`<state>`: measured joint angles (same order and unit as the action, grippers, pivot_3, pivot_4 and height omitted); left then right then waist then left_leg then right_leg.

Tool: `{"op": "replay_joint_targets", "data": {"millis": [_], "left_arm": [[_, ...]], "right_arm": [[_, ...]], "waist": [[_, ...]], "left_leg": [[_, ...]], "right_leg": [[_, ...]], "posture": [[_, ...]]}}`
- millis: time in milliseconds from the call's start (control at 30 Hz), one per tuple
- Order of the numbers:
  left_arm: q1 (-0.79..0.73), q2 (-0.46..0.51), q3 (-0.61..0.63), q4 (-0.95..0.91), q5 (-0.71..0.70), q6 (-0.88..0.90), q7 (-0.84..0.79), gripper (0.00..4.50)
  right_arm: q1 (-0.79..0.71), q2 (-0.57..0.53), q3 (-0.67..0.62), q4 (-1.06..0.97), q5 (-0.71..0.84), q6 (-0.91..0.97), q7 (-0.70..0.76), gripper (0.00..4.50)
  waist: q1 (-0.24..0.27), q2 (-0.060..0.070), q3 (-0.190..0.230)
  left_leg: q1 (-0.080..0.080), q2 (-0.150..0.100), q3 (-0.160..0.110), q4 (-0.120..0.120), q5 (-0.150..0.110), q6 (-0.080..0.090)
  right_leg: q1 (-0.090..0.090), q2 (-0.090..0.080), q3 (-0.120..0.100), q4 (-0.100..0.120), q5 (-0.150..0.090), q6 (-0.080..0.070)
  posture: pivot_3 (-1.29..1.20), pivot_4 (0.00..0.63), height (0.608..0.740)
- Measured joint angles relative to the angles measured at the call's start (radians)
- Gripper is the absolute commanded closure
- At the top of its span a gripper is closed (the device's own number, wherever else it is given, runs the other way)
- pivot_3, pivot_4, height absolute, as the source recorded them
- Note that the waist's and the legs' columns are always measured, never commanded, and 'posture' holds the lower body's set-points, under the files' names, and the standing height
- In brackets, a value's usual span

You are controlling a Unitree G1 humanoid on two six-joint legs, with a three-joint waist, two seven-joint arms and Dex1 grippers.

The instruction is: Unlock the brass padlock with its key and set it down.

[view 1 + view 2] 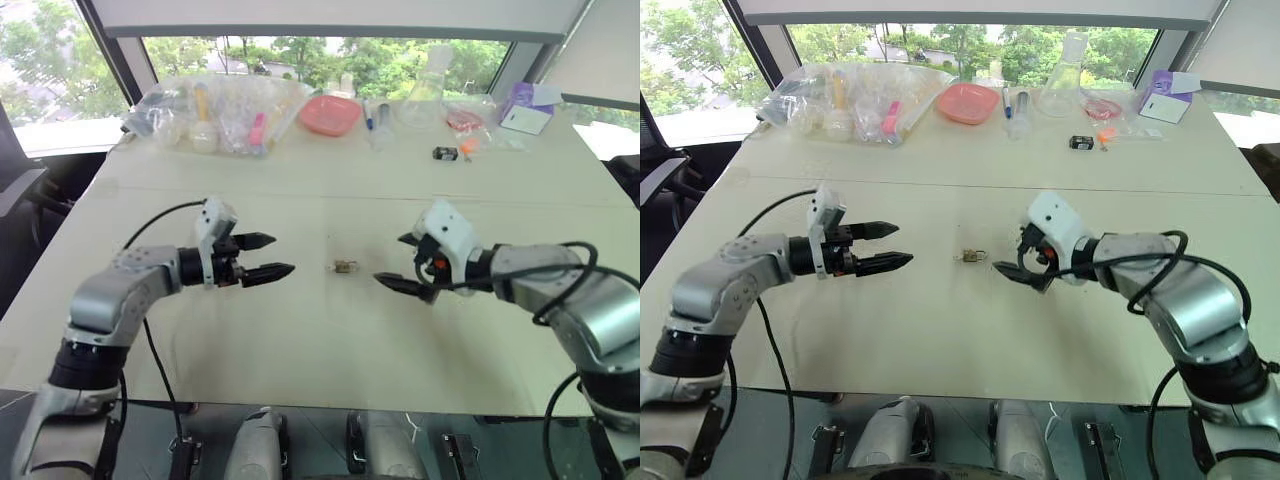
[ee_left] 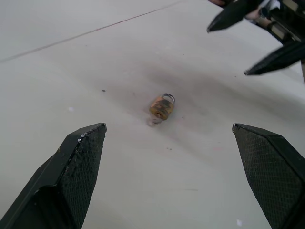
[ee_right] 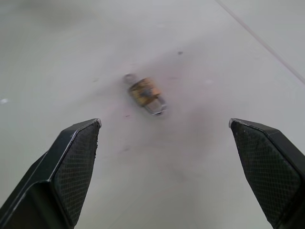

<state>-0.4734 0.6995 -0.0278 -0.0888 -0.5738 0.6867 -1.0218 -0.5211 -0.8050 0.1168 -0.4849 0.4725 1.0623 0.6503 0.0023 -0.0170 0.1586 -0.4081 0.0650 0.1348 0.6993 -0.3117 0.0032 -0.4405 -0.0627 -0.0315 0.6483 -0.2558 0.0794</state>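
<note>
Pink tray (image 1: 330, 114), glass flask (image 1: 423, 97) on table's (image 1: 300, 340) far edge.

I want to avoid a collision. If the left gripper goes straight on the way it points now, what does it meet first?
Probably the brass padlock lying on the table; the open left gripper aims toward it.

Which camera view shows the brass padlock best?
The right wrist view: the brass padlock lies large on the table, body and shackle distinct. The left wrist view shows it smaller; the eye views show a speck between the grippers.
</note>
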Motion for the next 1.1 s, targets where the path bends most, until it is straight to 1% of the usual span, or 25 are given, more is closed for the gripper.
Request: {"op": "replay_joint_targets", "data": {"millis": [100,167,267,367,467,633,767,867,933,967,1067,1100], "left_arm": [[-0.047,0.081,-0.05,0.034,0.044,-0.026,-0.11,0.1],[-0.067,0.105,-0.065,0.051,0.06,-0.04,-0.156,0.1],[-0.095,0.116,-0.071,0.064,0.076,-0.051,-0.188,0.1],[-0.083,0.117,-0.064,0.057,0.081,-0.045,-0.182,0.1],[-0.048,0.115,-0.058,0.018,0.08,-0.036,-0.163,0.1],[0.001,0.084,-0.037,-0.028,0.069,-0.018,-0.11,0.1],[0.009,0.074,-0.034,-0.045,0.067,-0.014,-0.085,0.1],[0.011,0.07,-0.034,-0.05,0.064,-0.013,-0.074,0.04],[0.011,0.061,-0.034,-0.051,0.063,-0.013,-0.065,0.04],[0.011,0.059,-0.034,-0.051,0.063,-0.014,-0.063,0.04],[0.011,0.057,-0.034,-0.05,0.063,-0.014,-0.061,0.04],[0.01,0.05,-0.034,-0.044,0.062,-0.014,-0.062,0.04]], "right_arm": [[-0.111,0.02,0.113,0.101,-0.049,-0.05,0.052,0.0],[-0.164,0.051,0.173,0.167,-0.077,-0.079,0.087,0.0],[-0.231,0.126,0.271,0.307,-0.128,-0.136,0.139,0.0],[-0.263,0.173,0.346,0.433,-0.187,-0.213,0.187,0.0],[-0.287,0.187,0.373,0.505,-0.233,-0.277,0.242,0.0],[-0.317,0.229,0.408,0.643,-0.306,-0.375,0.318,0.0],[-0.333,0.257,0.42,0.742,-0.355,-0.45,0.364,0.0],[-0.349,0.288,0.418,0.803,-0.39,-0.51,0.38,0.84],[-0.354,0.303,0.418,0.834,-0.408,-0.55,0.39,1.8],[-0.356,0.312,0.418,0.846,-0.419,-0.575,0.396,2.42],[-0.354,0.32,0.418,0.851,-0.443,-0.61,0.402,3.8],[-0.348,0.318,0.416,0.843,-0.455,-0.618,0.403,3.82]], "waist": [[-0.013,0.0,0.0],[-0.015,0.0,0.0],[-0.016,0.0,0.0],[-0.014,0.001,0.0],[-0.014,0.001,0.0],[-0.016,0.001,0.0],[-0.016,0.0,0.0],[-0.02,0.001,0.0],[-0.021,0.001,0.0],[-0.022,0.001,0.0],[-0.02,0.001,0.0],[-0.019,0.001,0.0]], "left_leg": [[-0.001,0.0,0.0,-0.001,0.0,0.0],[-0.001,0.0,0.001,-0.001,0.0,0.0],[-0.001,0.0,0.001,-0.001,0.0,0.0],[-0.002,0.0,0.002,0.0,0.002,-0.004],[-0.002,0.0,0.002,0.0,0.003,-0.005],[-0.002,0.0,0.002,0.0,0.003,-0.005],[-0.001,0.001,0.002,0.0,0.003,-0.005],[0.0,0.001,0.002,0.0,0.003,-0.006],[0.001,0.001,0.002,0.0,0.003,-0.006],[0.001,0.001,0.002,0.0,0.004,-0.006],[0.001,0.001,0.002,0.0,0.004,-0.007],[0.001,0.001,0.002,0.0,0.004,-0.007]], "right_leg": [[-0.001,0.0,0.0,0.0,0.0,0.0],[-0.001,0.0,0.0,0.0,0.0,0.0],[-0.001,0.0,0.0,0.0,0.0,0.0],[-0.002,0.0,0.0,0.0,0.0,0.0],[-0.002,-0.001,0.0,0.0,0.0,0.0],[-0.002,0.0,0.0,0.001,0.0,0.0],[-0.001,0.0,0.0,0.001,0.0,0.0],[-0.001,0.0,0.0,0.001,0.0,0.0],[-0.001,0.0,0.0,0.002,0.0,0.0],[-0.001,0.0,0.0,0.002,0.0,0.0],[0.0,0.0,0.0,0.003,0.0,0.0],[0.0,0.0,0.0,0.003,0.0,0.0]], "posture": [[0.0,0.15,0.733],[0.0,0.15,0.733],[0.0,0.15,0.733],[0.0,0.15,0.733],[0.0,0.15,0.733],[0.0,0.15,0.733],[0.0,0.15,0.733],[0.0,0.15,0.733],[0.0,0.15,0.733],[0.0,0.15,0.733],[0.0,0.15,0.733],[0.0,0.15,0.733]]}}
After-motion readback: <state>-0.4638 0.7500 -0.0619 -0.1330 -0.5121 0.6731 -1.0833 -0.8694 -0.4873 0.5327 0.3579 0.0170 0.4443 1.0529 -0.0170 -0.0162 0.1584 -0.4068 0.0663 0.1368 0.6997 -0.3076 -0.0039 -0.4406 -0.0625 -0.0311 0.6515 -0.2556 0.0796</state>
